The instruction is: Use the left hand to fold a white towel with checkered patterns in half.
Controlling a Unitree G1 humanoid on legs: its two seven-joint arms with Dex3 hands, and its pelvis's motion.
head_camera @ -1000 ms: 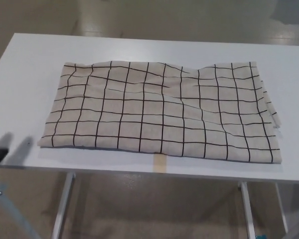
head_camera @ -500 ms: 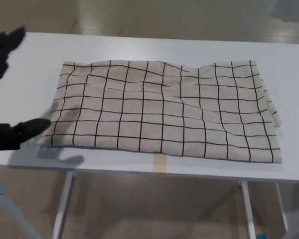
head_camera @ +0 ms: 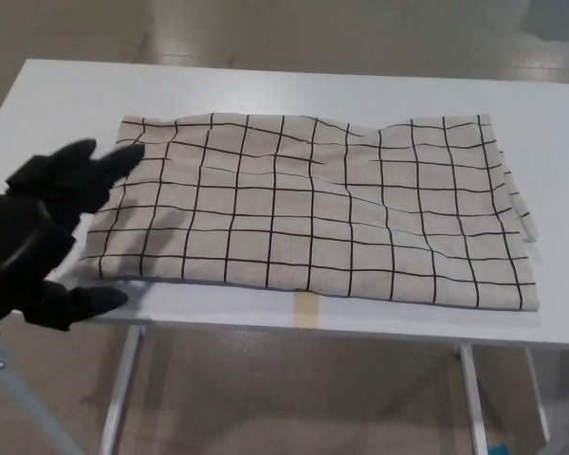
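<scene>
Left hand point(head_camera: 47, 232) at near-left, fingers spread and empty, wrist cut off by the frame edge, hiding part of the towel's left edge — checkered towel point(head_camera: 313, 209) lies flat across the white table point(head_camera: 284, 85), far corners rumpled — right hand out of view.

My left hand point(head_camera: 40, 232) is raised at the left edge, fingers point(head_camera: 104, 166) and thumb spread apart, holding nothing.
</scene>
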